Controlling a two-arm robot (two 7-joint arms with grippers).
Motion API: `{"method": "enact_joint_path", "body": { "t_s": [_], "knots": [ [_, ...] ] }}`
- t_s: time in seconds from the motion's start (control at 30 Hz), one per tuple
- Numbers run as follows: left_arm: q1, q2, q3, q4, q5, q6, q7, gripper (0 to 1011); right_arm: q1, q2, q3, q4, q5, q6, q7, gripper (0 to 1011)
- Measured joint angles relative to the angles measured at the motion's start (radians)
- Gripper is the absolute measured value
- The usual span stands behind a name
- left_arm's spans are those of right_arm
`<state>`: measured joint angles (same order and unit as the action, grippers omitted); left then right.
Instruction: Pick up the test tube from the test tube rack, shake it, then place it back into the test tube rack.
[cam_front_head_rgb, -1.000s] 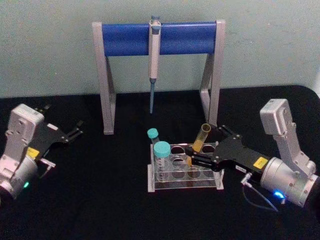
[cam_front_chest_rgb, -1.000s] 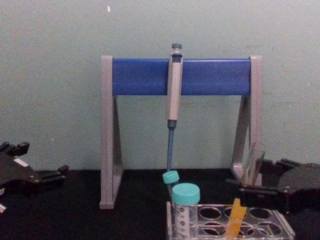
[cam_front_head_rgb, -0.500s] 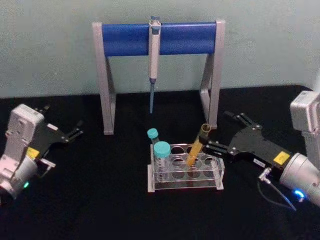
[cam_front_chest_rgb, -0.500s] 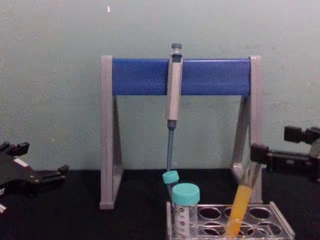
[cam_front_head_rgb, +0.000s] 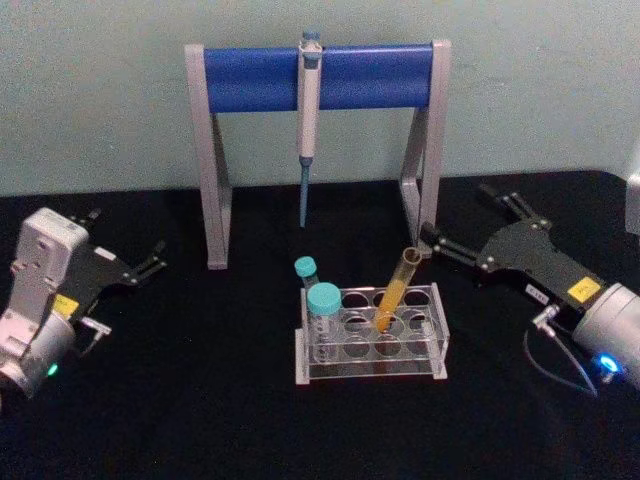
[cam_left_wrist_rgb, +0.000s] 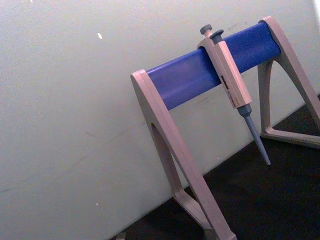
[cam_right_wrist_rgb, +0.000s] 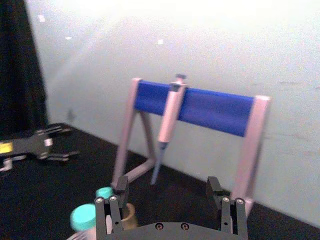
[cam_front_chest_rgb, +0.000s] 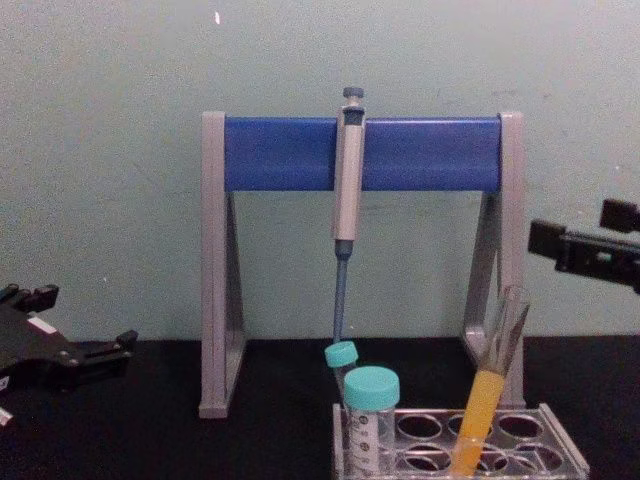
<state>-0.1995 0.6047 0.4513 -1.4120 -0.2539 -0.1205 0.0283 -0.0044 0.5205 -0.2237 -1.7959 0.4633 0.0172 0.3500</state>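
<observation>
The test tube (cam_front_head_rgb: 393, 291) leans to the right in a front-row hole of the clear test tube rack (cam_front_head_rgb: 368, 374), orange-yellow liquid in its lower half. From the chest the test tube (cam_front_chest_rgb: 489, 387) rises above the rack (cam_front_chest_rgb: 566, 461). My right gripper (cam_front_head_rgb: 456, 213) is open, apart from the tube, just right of its rim and higher; it also shows at the chest view's right edge (cam_front_chest_rgb: 578, 226). Its wrist view has the fingers (cam_right_wrist_rgb: 115, 201) spread wide. My left gripper (cam_front_head_rgb: 126, 232) rests open at the far left (cam_front_chest_rgb: 75, 318).
Two teal-capped tubes (cam_front_head_rgb: 322, 308) stand in the rack's left end. Behind it is the grey-and-blue pipette stand (cam_front_head_rgb: 250, 78) with a pipette (cam_front_head_rgb: 308, 110) hanging from its bar. The black table meets a pale wall behind.
My right gripper has drawn back up and to the right. The tube stays leaning in the rack. The left arm is unmoved.
</observation>
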Motion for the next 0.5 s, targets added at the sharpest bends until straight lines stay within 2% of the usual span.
{"method": "enact_joint_path", "body": {
  "t_s": [0.27, 0.5],
  "knots": [
    [0.000, 0.000, 0.000, 0.000, 0.000, 0.000, 0.000, 1002, 0.011, -0.064, 0.021, 0.037, -0.042, 0.002, -0.082, 1000],
    [0.000, 0.000, 0.000, 0.000, 0.000, 0.000, 0.000, 1001, 0.035, -0.115, 0.028, 0.109, -0.090, 0.006, -0.133, 1000]
  ]
}}
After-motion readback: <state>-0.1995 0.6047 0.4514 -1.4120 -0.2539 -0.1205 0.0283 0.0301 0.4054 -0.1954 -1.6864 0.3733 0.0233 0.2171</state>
